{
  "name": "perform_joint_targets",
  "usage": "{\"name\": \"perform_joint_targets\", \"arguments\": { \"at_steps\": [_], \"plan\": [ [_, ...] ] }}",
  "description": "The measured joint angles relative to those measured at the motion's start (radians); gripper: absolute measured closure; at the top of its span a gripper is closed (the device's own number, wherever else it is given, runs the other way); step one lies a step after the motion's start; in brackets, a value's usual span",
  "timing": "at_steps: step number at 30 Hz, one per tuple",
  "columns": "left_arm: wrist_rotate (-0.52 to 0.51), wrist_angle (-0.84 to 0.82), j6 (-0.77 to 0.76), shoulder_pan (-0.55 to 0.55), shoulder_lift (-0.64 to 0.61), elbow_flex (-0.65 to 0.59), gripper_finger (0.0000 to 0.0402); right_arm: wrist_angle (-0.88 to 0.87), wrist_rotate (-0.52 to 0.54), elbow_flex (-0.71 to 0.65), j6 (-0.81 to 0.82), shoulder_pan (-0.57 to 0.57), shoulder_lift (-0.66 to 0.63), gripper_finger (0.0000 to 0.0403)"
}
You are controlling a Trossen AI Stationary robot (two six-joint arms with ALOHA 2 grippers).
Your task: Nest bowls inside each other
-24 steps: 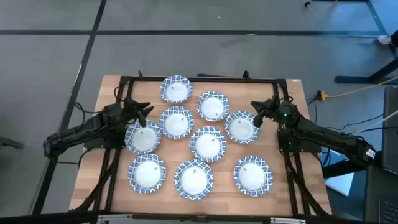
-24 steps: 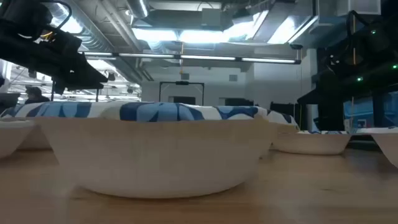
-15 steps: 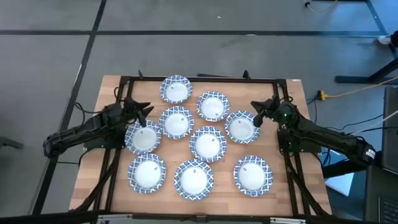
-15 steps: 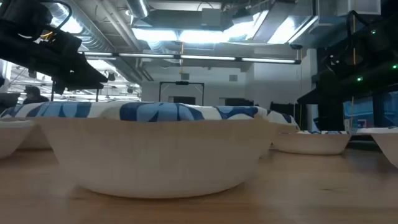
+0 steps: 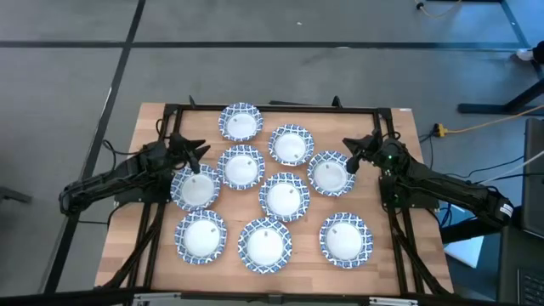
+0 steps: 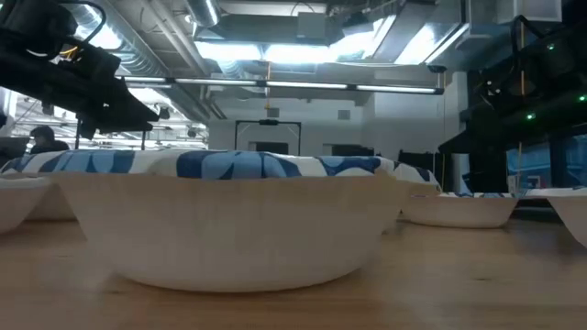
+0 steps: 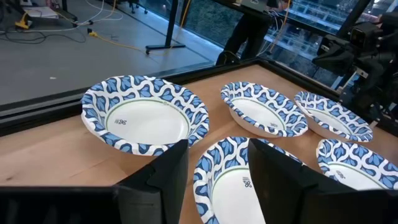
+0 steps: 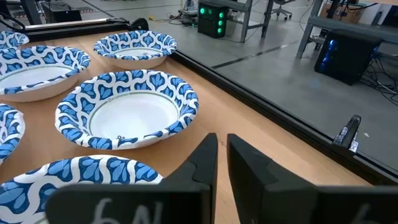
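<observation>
Nine bowls [image 5: 283, 196] lie separate (none nested yet).

The left arm reaches in from the left edge of the table, its links folded low and angled toward the middle; the left gripper [image 5: 194, 155] sits at its far end, pointing inward and slightly toward the far side; in the left wrist view its two dark fingers [image 7: 166, 171] stand well apart with a wide gap between them, tips aimed forward and down. The right arm comes in from the right edge, bent at the elbow and stretched toward the centre; the right gripper [image 5: 349, 155] points inward; in the right wrist view its fingers [image 8: 202, 163] are nearly together, only a thin slit between them, holding nothing.
</observation>
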Motion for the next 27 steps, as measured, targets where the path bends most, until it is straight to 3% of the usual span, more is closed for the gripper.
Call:
{"name": "perform_joint_targets", "arguments": {
  "at_steps": [27],
  "plan": [
    [0.000,0.000,0.000,0.000,0.000,0.000,0.0241,0.018,0.000,0.000,-0.027,0.000,0.000,0.0365]
  ]
}}
